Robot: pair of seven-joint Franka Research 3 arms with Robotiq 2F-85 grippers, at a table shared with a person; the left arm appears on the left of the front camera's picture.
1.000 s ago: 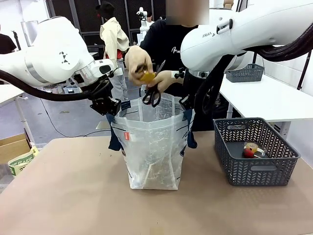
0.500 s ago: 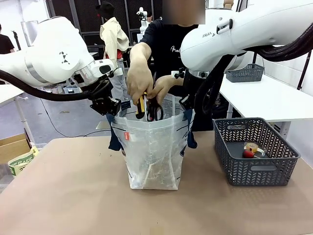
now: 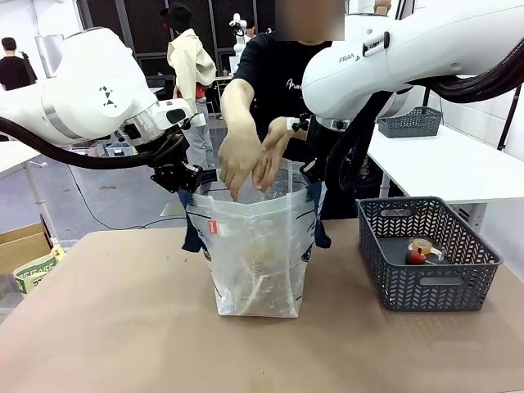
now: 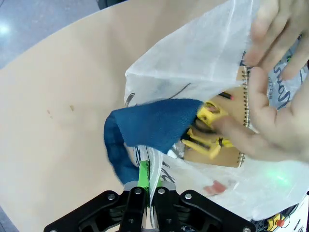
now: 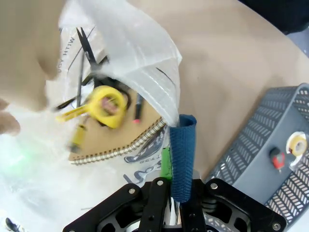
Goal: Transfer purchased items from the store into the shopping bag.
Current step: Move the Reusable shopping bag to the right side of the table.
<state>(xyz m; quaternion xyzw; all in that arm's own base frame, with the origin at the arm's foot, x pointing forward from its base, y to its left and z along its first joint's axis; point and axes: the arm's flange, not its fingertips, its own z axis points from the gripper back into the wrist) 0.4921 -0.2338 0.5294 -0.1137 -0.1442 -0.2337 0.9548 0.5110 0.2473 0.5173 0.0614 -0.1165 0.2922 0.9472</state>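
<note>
The shopping bag (image 3: 258,246) stands upright mid-table, translucent white with navy straps. My left gripper (image 3: 187,178) is shut on its left rim, and my right gripper (image 3: 315,170) is shut on its right rim, holding the mouth spread. In the left wrist view the left gripper (image 4: 147,193) pinches the plastic beside a navy strap (image 4: 154,123). The right gripper (image 5: 169,188) pinches the rim by the other strap (image 5: 182,159). Purchased items lie inside: a spiral notebook (image 5: 116,140), black scissors (image 5: 87,53) and a yellow piece (image 5: 108,106). The person's hands (image 3: 250,160) reach into the bag's mouth.
A dark grey lattice basket (image 3: 426,282) sits on the table to the right, with a tape roll (image 3: 422,245) and a small red item (image 3: 416,257) in it. A cardboard box (image 3: 24,246) stands off the table's left edge. The person stands just behind the bag.
The person's hands came down from above the bag, carrying scissors and a yellow item, into its mouth. Both items now lie inside. Neither arm moved.
</note>
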